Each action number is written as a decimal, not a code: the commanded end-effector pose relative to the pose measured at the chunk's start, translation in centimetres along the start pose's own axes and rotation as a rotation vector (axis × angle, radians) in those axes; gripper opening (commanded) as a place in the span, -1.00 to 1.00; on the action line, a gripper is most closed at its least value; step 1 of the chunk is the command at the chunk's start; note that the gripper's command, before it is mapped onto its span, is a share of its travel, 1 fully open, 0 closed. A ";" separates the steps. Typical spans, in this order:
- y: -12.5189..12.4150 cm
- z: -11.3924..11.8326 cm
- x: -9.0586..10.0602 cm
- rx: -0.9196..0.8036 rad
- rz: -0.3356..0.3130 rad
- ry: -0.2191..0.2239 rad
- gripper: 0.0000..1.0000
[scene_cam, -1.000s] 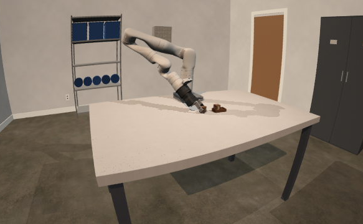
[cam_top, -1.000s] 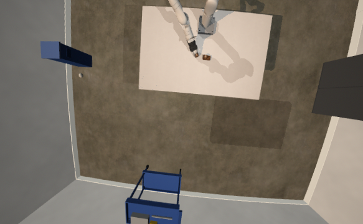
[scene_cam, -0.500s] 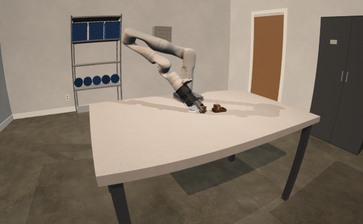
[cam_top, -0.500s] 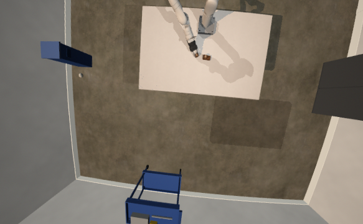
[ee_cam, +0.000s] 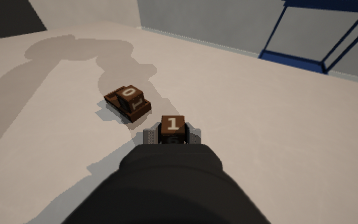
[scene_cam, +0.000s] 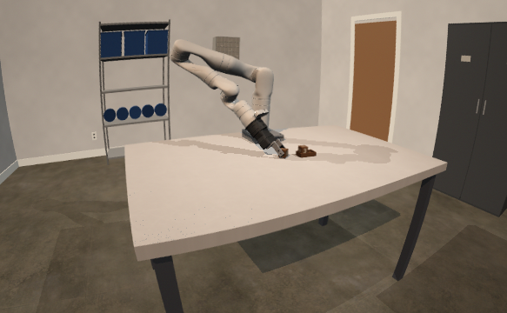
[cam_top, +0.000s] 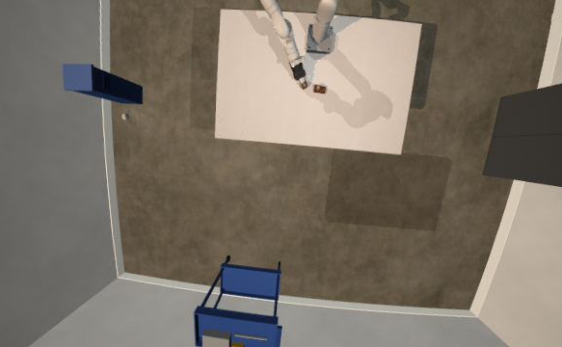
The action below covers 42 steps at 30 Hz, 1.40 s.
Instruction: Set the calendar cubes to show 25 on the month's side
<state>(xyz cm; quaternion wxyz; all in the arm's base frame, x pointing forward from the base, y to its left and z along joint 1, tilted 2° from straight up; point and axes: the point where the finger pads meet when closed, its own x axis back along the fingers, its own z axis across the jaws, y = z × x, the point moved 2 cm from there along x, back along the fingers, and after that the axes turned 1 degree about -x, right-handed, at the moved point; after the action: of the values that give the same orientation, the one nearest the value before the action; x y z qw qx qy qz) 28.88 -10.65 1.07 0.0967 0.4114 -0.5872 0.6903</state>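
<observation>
A small brown tray [scene_cam: 309, 154] [ee_cam: 141, 113] stands on the table [scene_cam: 201, 183]. One brown cube [ee_cam: 131, 96] sits in the tray, with a white 0 on top and a 1 on a side facing the wrist camera. The other brown cube [ee_cam: 173, 123] is between the fingertips of my gripper [cam_top: 304, 85] [ee_cam: 173, 129], which is shut on it and comes down at a slant beside the tray. This cube shows a white 1 on its upper face. It looks tilted, close to the table top. The month's name is not readable.
The arm's base [cam_top: 320, 40] [scene_cam: 263, 135] stands at the back of the table. A blue cart [cam_top: 251, 281], a shelf rack [scene_cam: 135, 89] and a dark cabinet [scene_cam: 479, 113] stand away from the table. Shadows of the arm fall across the table around the tray.
</observation>
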 end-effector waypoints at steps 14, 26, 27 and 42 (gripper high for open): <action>0.3 0.0 -0.3 0.000 0.000 0.000 0.20; 0.3 0.0 -0.3 0.000 0.000 0.000 0.20; 0.3 0.0 -0.3 0.000 0.000 0.000 0.20; 0.3 0.0 -0.3 0.000 0.000 0.000 0.20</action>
<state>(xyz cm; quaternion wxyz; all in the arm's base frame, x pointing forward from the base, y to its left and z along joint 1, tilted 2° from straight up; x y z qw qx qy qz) 28.90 -10.61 0.57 0.0966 0.4114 -0.5875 0.6901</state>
